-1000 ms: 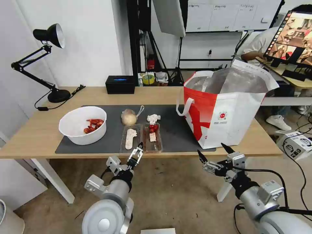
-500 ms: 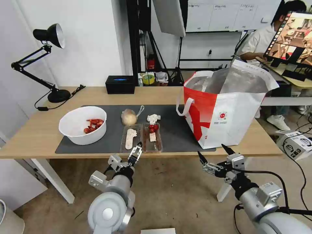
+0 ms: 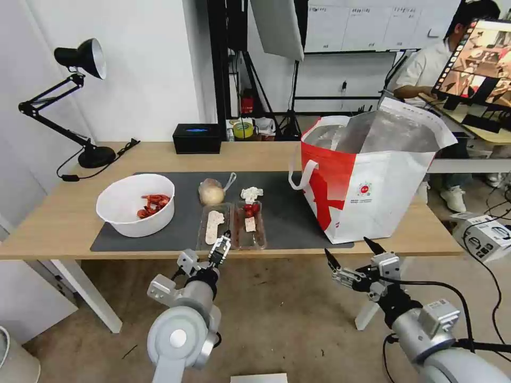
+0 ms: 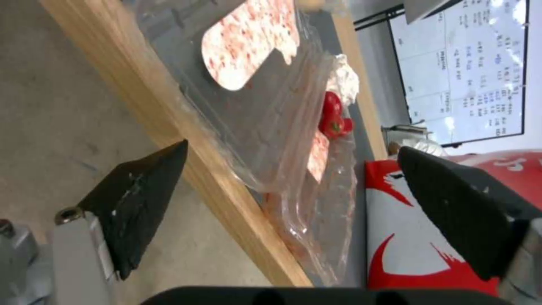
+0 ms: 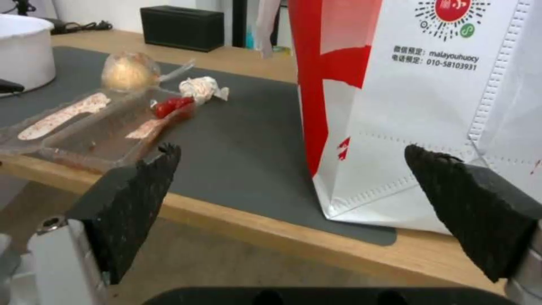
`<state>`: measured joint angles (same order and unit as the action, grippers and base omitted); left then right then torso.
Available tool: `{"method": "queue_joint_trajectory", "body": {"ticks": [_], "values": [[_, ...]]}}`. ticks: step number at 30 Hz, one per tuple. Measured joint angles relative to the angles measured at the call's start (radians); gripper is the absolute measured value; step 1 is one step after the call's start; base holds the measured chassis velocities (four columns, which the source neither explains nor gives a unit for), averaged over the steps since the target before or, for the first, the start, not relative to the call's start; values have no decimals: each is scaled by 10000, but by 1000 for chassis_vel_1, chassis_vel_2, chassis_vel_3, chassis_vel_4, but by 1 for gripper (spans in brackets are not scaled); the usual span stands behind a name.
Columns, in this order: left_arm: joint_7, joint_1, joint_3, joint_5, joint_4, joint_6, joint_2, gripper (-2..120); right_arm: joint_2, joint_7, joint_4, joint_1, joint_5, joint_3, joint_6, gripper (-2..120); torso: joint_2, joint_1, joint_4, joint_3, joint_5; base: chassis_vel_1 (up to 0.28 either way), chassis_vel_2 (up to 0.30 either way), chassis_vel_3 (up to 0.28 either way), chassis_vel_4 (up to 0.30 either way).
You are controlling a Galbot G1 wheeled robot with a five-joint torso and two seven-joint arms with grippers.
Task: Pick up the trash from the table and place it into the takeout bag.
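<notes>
On the table (image 3: pixel 64 218), the trash lies on a dark mat. A white bowl (image 3: pixel 136 205) holds red shells. Beside it are a knotted clear bag (image 3: pixel 211 191), a crumpled tissue (image 3: pixel 251 193) and a clear hinged tray (image 3: pixel 231 226) with red scraps. My left gripper (image 3: pixel 220 247) is open at the table's front edge; in the left wrist view its fingers (image 4: pixel 141 199) flank the tray's near rim (image 4: pixel 271 144) without touching it. My right gripper (image 3: pixel 348 255) hangs open above table height, just off the front edge, in front of the red-and-white takeout bag (image 3: pixel 367 186), which fills much of the right wrist view (image 5: pixel 429 106).
A black desk lamp (image 3: pixel 80 58) and its cord stand at the table's far left. A black box (image 3: pixel 197 138) sits at the back edge. A desk with a monitor (image 3: pixel 479 58) and a cardboard box (image 3: pixel 487 234) are to the right.
My left arm has shifted right and its gripper has lowered and moved forward to the tray's near rim. The right arm has barely moved.
</notes>
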<state>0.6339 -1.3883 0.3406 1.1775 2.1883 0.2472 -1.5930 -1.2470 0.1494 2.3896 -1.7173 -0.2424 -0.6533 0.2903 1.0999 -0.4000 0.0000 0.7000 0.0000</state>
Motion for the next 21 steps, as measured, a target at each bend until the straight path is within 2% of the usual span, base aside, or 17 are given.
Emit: {"method": "queue_joint_trajectory", "body": {"ticks": [21], "values": [[132,335,-26,123,-296,-39,3,100,-30,2,-86,-29,47,21,-39,100,0,0,0,0,0,0,0,0,0]]}}
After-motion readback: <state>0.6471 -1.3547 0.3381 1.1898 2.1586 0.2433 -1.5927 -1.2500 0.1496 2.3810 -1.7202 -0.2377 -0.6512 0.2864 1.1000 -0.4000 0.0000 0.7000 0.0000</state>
